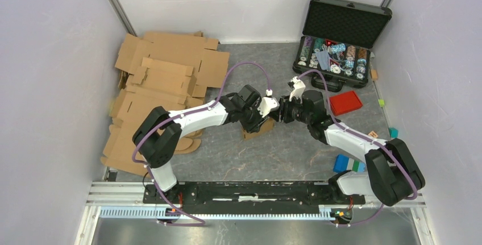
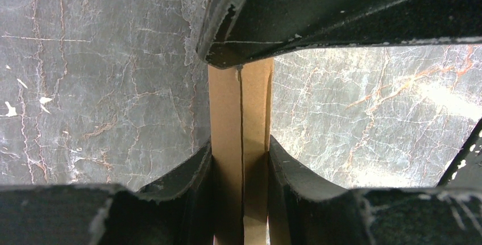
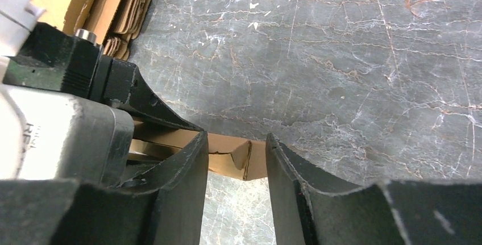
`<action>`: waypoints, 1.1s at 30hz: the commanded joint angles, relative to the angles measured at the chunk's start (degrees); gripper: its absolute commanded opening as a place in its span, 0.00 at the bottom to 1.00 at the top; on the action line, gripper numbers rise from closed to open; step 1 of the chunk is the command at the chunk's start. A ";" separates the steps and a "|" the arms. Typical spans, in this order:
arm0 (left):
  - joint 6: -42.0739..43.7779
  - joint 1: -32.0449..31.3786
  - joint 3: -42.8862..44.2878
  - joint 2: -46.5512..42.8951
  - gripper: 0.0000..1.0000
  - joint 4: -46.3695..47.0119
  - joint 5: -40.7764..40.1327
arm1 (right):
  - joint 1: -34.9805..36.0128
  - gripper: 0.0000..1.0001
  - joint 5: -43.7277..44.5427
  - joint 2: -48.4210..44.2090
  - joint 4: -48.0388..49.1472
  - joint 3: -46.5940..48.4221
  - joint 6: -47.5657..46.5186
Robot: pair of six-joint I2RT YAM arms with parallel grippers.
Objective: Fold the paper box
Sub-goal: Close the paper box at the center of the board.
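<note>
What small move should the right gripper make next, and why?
Probably ease the right gripper forward and close on the flap corner. The left gripper clamps a panel of the paper box, while the right fingers stand apart, the corner just beyond their tips.

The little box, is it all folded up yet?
Not yet. One corner of the box already looks creased. The left gripper pinches its cardboard, and the right gripper sits at its edge, jaws apart. It is already box-shaped, so only a little folding seems left.
</note>
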 commanded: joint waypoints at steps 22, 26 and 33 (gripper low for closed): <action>1.25 -4.00 0.87 3.23 0.19 -0.58 -6.76 | 1.01 0.51 -10.51 -2.47 3.79 -0.87 -10.13; 1.39 -4.00 1.05 3.78 0.17 -0.59 -6.16 | 0.83 0.52 -10.52 -3.30 3.99 -1.43 -11.21; 1.37 -3.99 1.48 4.80 0.15 -1.03 -4.96 | 0.74 0.57 -11.72 -5.21 5.54 -3.02 -11.87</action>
